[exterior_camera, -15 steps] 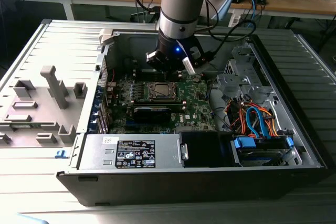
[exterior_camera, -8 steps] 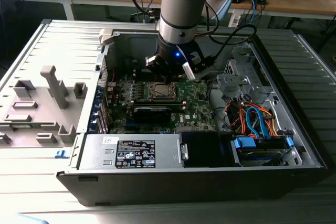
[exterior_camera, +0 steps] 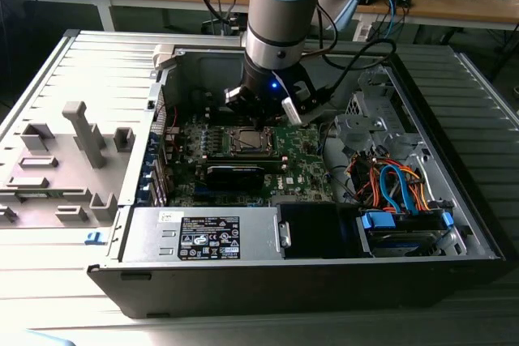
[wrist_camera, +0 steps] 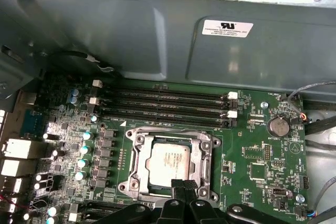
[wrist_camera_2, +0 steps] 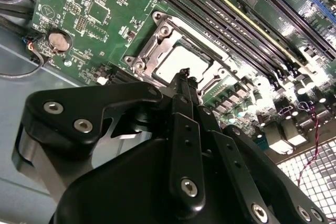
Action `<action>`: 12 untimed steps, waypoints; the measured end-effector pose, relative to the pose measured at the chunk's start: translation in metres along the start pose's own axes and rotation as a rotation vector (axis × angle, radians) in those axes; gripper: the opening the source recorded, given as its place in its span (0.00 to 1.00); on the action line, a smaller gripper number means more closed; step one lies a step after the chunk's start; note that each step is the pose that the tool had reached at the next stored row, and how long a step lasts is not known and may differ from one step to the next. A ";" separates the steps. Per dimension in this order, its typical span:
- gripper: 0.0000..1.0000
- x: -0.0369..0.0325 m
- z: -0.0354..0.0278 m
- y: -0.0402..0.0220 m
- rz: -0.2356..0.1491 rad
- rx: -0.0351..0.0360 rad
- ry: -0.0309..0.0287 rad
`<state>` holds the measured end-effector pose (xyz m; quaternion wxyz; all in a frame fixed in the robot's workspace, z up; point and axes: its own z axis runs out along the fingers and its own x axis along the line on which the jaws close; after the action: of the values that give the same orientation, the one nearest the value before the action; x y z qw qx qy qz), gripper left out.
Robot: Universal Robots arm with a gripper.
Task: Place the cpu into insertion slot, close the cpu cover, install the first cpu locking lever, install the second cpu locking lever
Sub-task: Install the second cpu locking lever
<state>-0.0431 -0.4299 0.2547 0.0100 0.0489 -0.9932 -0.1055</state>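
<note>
Pincer [wrist_camera_2: 184, 73] fingers meet at a narrow black tip with no gap between them and nothing held; in the first wrist view the tip [wrist_camera: 184, 186] sits at the near edge of the socket. The arm's own black housing hides the near side of the insertion slot [wrist_camera: 170, 165] in both wrist views. Directly ahead of the tip, the cpu [wrist_camera: 169, 162], a flat square with a pale matte metal face, lies seated inside the slot. The cpu cover [wrist_camera: 137, 153], a thin bright steel frame with a square window, appears to lie flat around the chip. Locking levers are hard to make out. Around the socket spreads the green circuit board [wrist_camera: 252, 156], studded with small components.
</note>
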 end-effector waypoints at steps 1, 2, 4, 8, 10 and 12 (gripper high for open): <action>0.11 0.0001 0.0005 -0.0004 0.000 -0.0001 -0.0001; 0.11 0.0002 0.0009 -0.0008 0.000 -0.0002 -0.0001; 0.11 0.0005 0.0018 -0.0017 0.000 -0.0005 -0.0002; 0.11 0.0009 0.0036 -0.0038 0.000 -0.0009 -0.0001; 0.11 0.0032 0.0046 -0.0088 0.000 -0.0032 -0.0004; 0.11 0.0056 0.0053 -0.0149 0.000 -0.0043 -0.0005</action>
<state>-0.0475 -0.4438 0.2464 0.0099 0.0488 -0.9929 -0.1076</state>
